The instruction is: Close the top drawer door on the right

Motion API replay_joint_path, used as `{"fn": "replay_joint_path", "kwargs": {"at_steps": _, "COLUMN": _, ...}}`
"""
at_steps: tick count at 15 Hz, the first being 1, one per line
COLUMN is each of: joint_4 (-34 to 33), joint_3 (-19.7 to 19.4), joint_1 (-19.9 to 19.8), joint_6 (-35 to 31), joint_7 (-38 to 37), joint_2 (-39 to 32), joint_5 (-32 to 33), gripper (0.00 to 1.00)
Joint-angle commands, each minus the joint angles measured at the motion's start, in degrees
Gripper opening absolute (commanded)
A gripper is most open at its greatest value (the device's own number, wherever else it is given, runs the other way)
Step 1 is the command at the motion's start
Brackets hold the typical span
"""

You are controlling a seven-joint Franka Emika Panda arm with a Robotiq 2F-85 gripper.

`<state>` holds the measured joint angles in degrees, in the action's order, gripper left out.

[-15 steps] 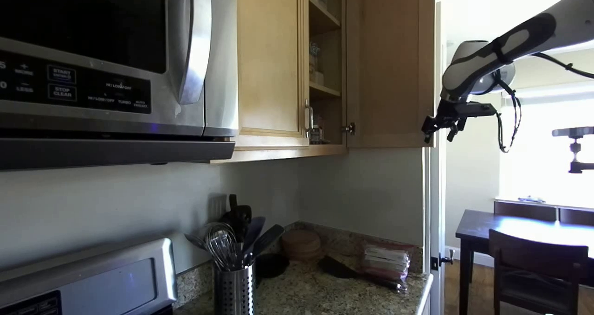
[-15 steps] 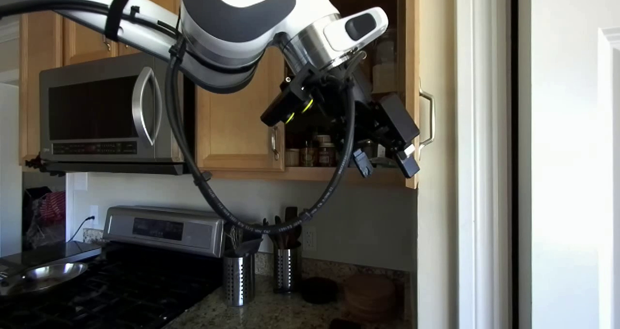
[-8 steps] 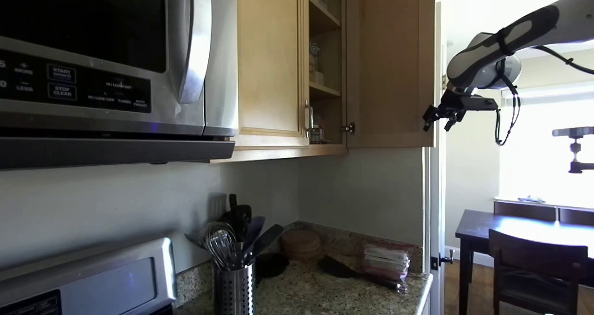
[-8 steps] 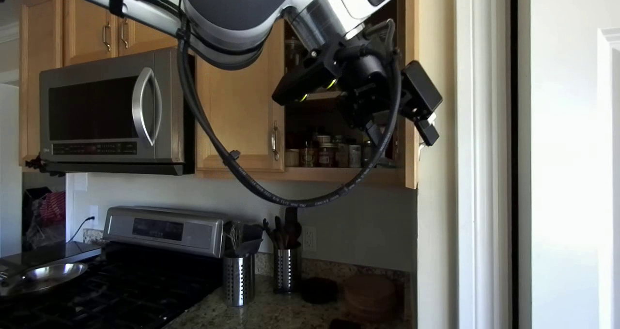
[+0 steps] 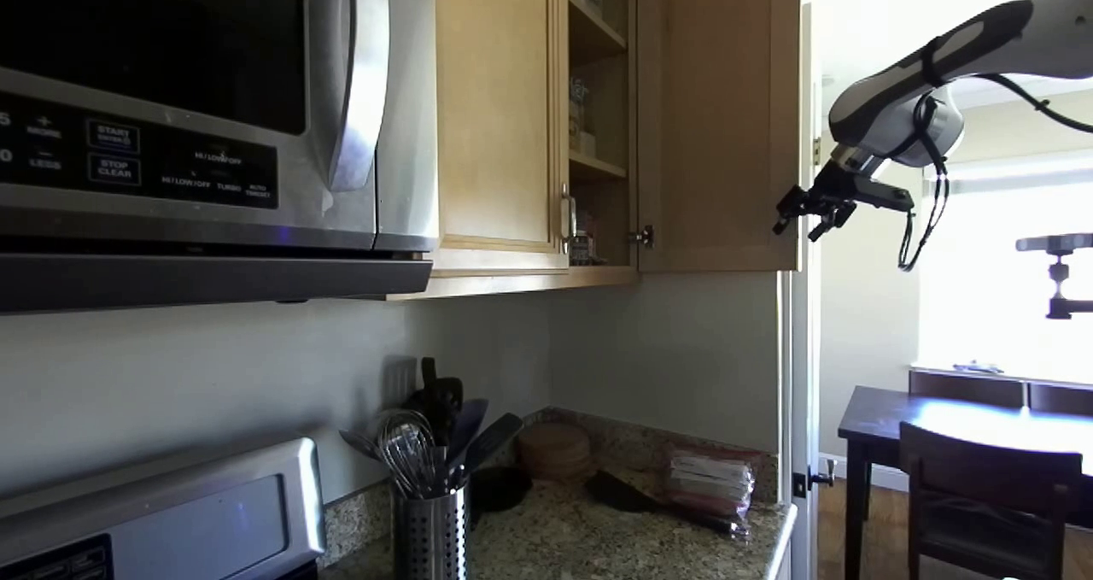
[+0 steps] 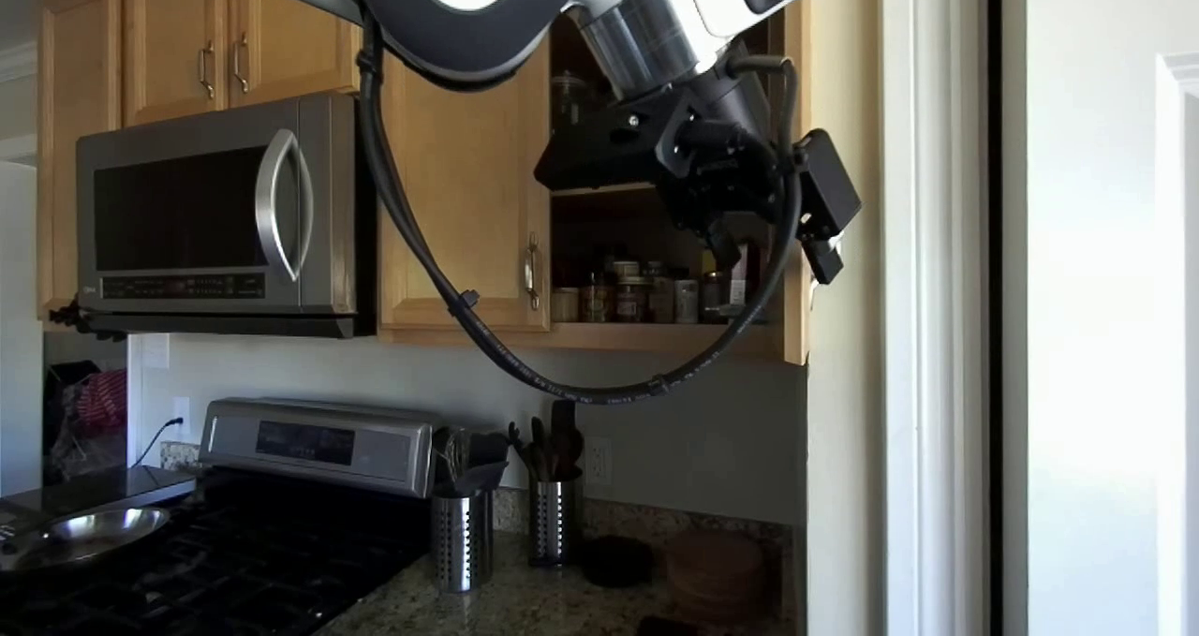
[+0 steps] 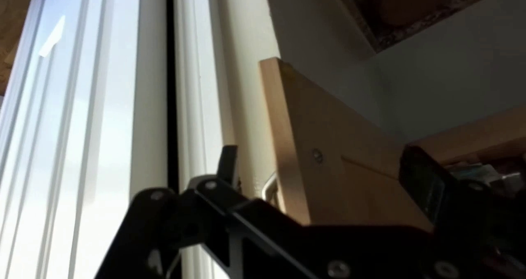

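The top drawer door (image 5: 717, 119) is a light wood upper cabinet door standing wide open, its inner face showing. In an exterior view only its narrow edge (image 6: 796, 332) shows. My gripper (image 5: 796, 231) is at the door's free edge, near its lower corner. It is open and empty, also in an exterior view (image 6: 776, 259). In the wrist view the gripper (image 7: 320, 160) has one finger on each side of the door edge (image 7: 283, 139). The metal bar handle (image 7: 269, 186) shows on the door's outer side, partly hidden by the gripper. I cannot tell whether a finger touches the door.
The matching wood door (image 5: 499, 119) nearer the microwave (image 6: 197, 210) is shut. Jars (image 6: 632, 299) stand on the open cabinet's bottom shelf. A wall and white door frame (image 6: 923, 336) stand close beside the open door. Utensil holders (image 6: 464, 538) stand on the counter below.
My gripper has moved up and to the right in an exterior view, from in front of the cabinet opening to around the door's edge. It has tilted slightly. The door has not moved.
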<state>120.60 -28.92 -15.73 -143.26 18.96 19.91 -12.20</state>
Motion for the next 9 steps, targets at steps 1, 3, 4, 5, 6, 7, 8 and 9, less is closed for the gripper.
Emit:
{"fn": "replay_joint_path", "kwargs": {"at_steps": 1, "joint_4": -0.02, "joint_3": -2.6, "joint_1": 4.41, "joint_6": -0.34, "joint_7": 6.19, "joint_2": -0.22, "joint_5": -6.97, "gripper": 1.0}}
{"fn": "replay_joint_path", "kwargs": {"at_steps": 3, "joint_4": 0.03, "joint_3": -3.36, "joint_1": 5.5, "joint_6": -0.53, "joint_7": 8.74, "joint_2": -0.36, "joint_5": -9.45, "gripper": 1.0}}
{"fn": "replay_joint_path", "kwargs": {"at_steps": 4, "joint_4": 0.06, "joint_3": -3.75, "joint_1": 6.05, "joint_6": -0.67, "joint_7": 10.1, "joint_2": -0.4, "joint_5": -10.67, "gripper": 1.0}}
{"fn": "replay_joint_path", "kwargs": {"at_steps": 5, "joint_4": 0.09, "joint_3": -4.17, "joint_1": 6.58, "joint_6": -0.49, "joint_7": 11.34, "joint_2": -0.39, "joint_5": -11.76, "gripper": 1.0}}
{"fn": "replay_joint_path", "kwargs": {"at_steps": 6, "joint_4": 0.15, "joint_3": -4.49, "joint_1": 7.07, "joint_6": 0.02, "joint_7": 12.47, "joint_2": -0.28, "joint_5": -12.73, "gripper": 1.0}}
{"fn": "replay_joint_path", "kwargs": {"at_steps": 7, "joint_4": 0.34, "joint_3": -4.72, "joint_1": 7.46, "joint_6": 0.47, "joint_7": 13.41, "joint_2": 0.05, "joint_5": -13.28, "gripper": 1.0}}
{"fn": "replay_joint_path", "kwargs": {"at_steps": 8, "joint_4": 0.82, "joint_3": -4.78, "joint_1": 8.07, "joint_6": 1.12, "joint_7": 14.69, "joint_2": 0.88, "joint_5": -14.01, "gripper": 1.0}}
{"fn": "replay_joint_path", "kwargs": {"at_steps": 9, "joint_4": 1.15, "joint_3": -4.84, "joint_1": 8.43, "joint_6": 1.62, "joint_7": 15.79, "joint_2": 1.38, "joint_5": -14.47, "gripper": 1.0}}
